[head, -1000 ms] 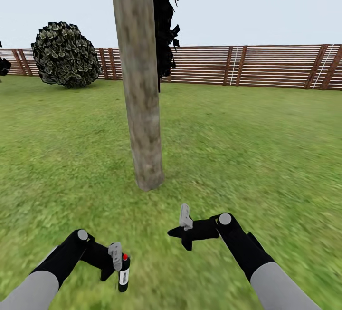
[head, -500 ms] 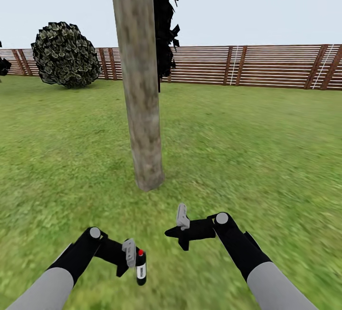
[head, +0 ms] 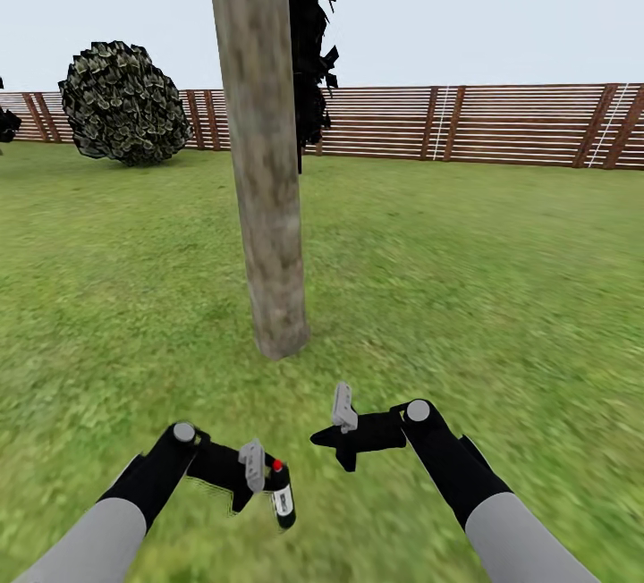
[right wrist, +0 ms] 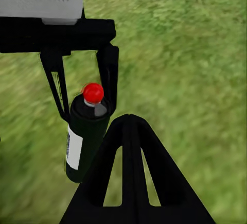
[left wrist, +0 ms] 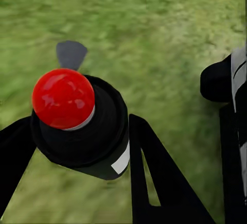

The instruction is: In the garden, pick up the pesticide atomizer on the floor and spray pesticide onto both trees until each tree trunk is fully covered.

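The pesticide atomizer [head: 283, 495], a small black bottle with a white label and a red top, hangs over the grass with my left gripper [head: 272, 488] shut on it. The left wrist view has its red cap and black body [left wrist: 98, 131] between my two black fingers. From the right wrist view the atomizer [right wrist: 85, 136] is held upright by the left gripper [right wrist: 85, 105]. My right gripper [head: 320, 436] is shut and holds nothing, just right of the bottle, its closed tip [right wrist: 129, 118] pointing at it. A thick mottled grey-tan tree trunk [head: 264, 163] rises from the lawn straight ahead of both grippers.
Green grass lawn lies all around. A round dark bush [head: 123, 103] stands at the back left. Dark ragged foliage [head: 310, 38] hangs behind the trunk. A brown slatted wooden fence [head: 465, 122] closes off the back of the garden.
My left arm has carried the atomizer to the right, toward the right gripper. The right gripper shifted slightly up and left at first, then stayed put. The view itself has not moved.
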